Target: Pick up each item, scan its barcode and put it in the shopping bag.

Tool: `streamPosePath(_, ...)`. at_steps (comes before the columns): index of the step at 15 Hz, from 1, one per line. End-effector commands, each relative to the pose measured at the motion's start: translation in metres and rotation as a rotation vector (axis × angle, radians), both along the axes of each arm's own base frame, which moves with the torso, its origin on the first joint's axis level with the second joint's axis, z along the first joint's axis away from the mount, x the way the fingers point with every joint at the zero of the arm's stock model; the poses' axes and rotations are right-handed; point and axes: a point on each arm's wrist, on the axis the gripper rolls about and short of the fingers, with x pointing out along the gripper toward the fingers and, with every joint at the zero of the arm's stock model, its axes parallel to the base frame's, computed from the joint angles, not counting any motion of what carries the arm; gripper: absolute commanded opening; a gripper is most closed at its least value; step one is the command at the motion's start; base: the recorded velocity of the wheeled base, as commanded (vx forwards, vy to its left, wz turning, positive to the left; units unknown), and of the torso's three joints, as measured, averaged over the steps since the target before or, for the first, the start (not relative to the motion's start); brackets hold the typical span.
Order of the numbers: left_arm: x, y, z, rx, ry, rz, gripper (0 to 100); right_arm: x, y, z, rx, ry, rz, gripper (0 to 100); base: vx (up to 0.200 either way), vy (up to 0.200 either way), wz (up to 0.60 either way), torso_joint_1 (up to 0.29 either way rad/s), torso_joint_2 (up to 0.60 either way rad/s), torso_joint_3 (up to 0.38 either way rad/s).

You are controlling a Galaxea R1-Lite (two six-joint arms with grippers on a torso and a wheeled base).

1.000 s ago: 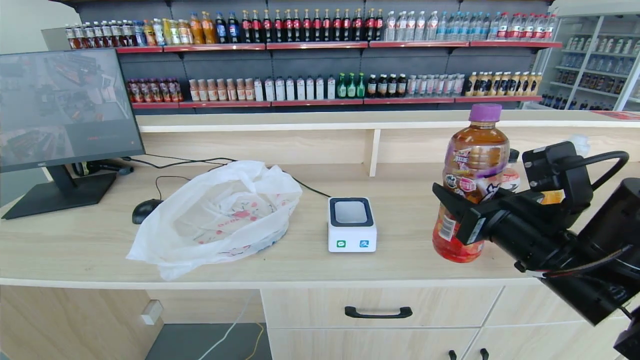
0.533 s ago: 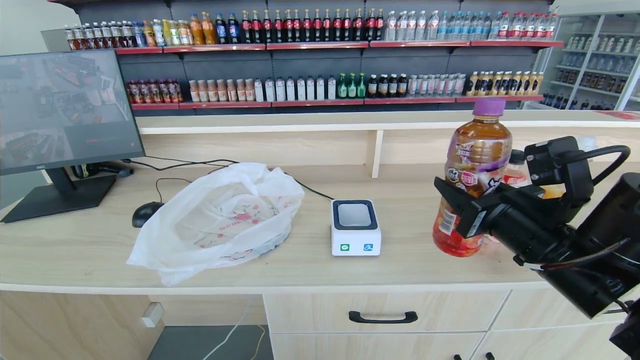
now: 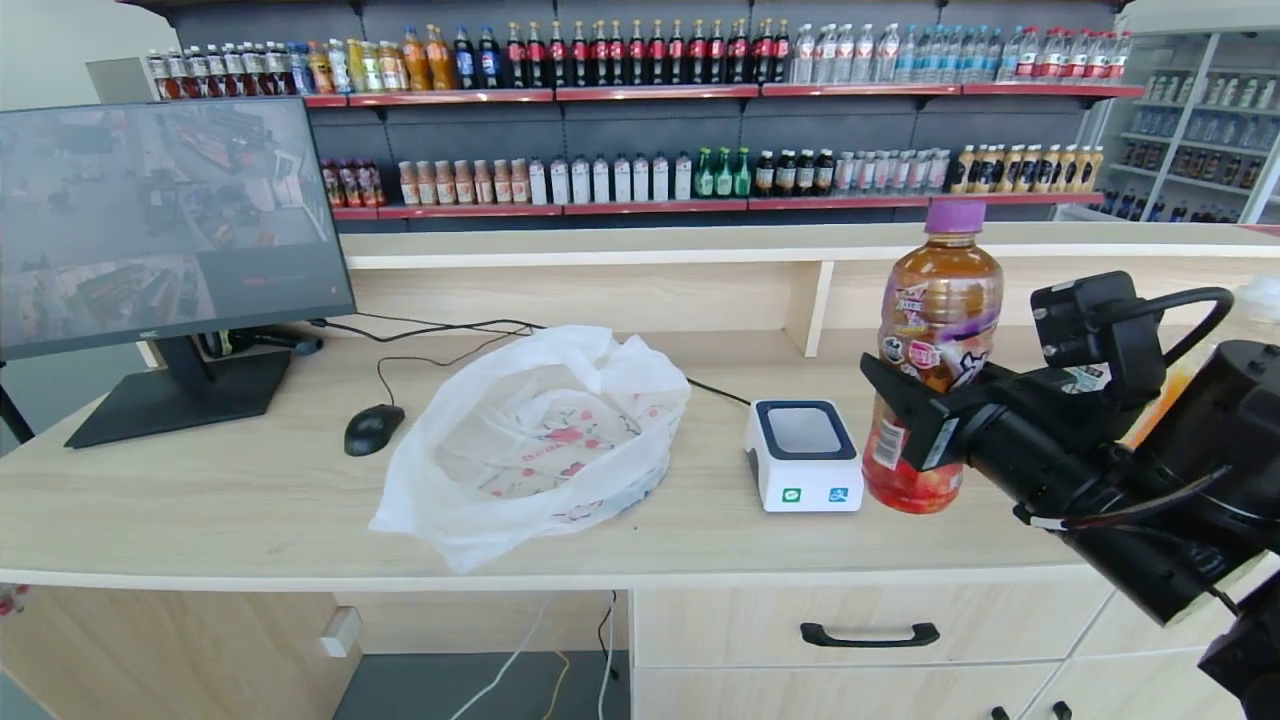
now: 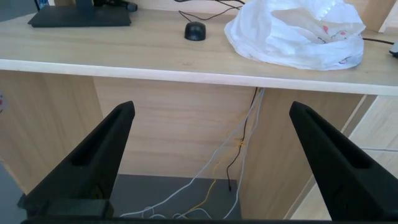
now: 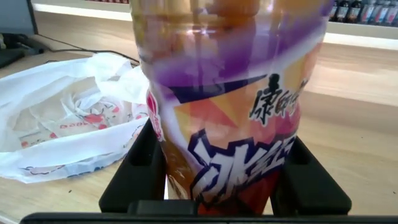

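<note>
**While the bottle stands upright in the right end effector, the bag lies open on the tabletop**

Clamped from both sides, the bottle is held by the right end effector [image 3: 920, 425], whose black fingers press against its lower half. The bottle [image 3: 935, 300] stands upright, its long axis vertical and its purple cap [image 3: 955, 216] on top. A white barcode patch [image 3: 885, 445] low on its side faces the scanner. Its red base hangs just beside the scanner's right edge, low over the tabletop [image 3: 200, 500]; whether it touches the wood cannot be told.

The right arm comes in from the lower right, its forearm slanting up and to the left, with a black cable loop arching over the wrist.

The white scanner [image 3: 803, 455] sits with its dark window facing up. Left of it, close by, lies the white shopping bag [image 3: 540, 440], mouth open upward. A black mouse [image 3: 373, 429] rests left of the bag, and a monitor [image 3: 160, 220] stands at the far left.

The left end effector [image 4: 211, 107] is spread wide and holds nothing. It sits low, below the tabletop's front edge, facing the wooden panel and hanging cables [image 4: 245, 143].
</note>
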Motion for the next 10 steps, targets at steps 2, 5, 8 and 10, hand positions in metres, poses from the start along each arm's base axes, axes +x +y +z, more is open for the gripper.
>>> streamPosePath(2, 0.000, 0.000, 0.000, 0.000, 0.001, 0.001, 100, 0.003, -0.001, -0.003, -0.010, 0.008, -0.008, 0, 0.000, 0.000, 0.00, 0.000, 0.00, 0.000)
streamPosePath(5, 0.000, 0.000, 0.000, 0.000, -0.001, 0.001, 100, 0.007, -0.010, -0.004, -0.065, -0.003, -0.053, 0, 0.000, 0.000, 0.00, 0.000, 0.00, 0.000)
streamPosePath(8, 0.000, 0.000, 0.000, 0.000, -0.001, 0.001, 100, 0.017, -0.007, 0.006, -0.207, -0.084, -0.083, 0, 0.000, 0.000, 0.00, 0.000, 0.00, 0.000)
streamPosePath(10, 0.000, 0.000, 0.000, 0.000, 0.001, 0.001, 100, 0.030, 0.002, 0.014, -0.327, -0.161, -0.136, 0, 0.000, 0.000, 0.00, 0.000, 0.00, 0.000)
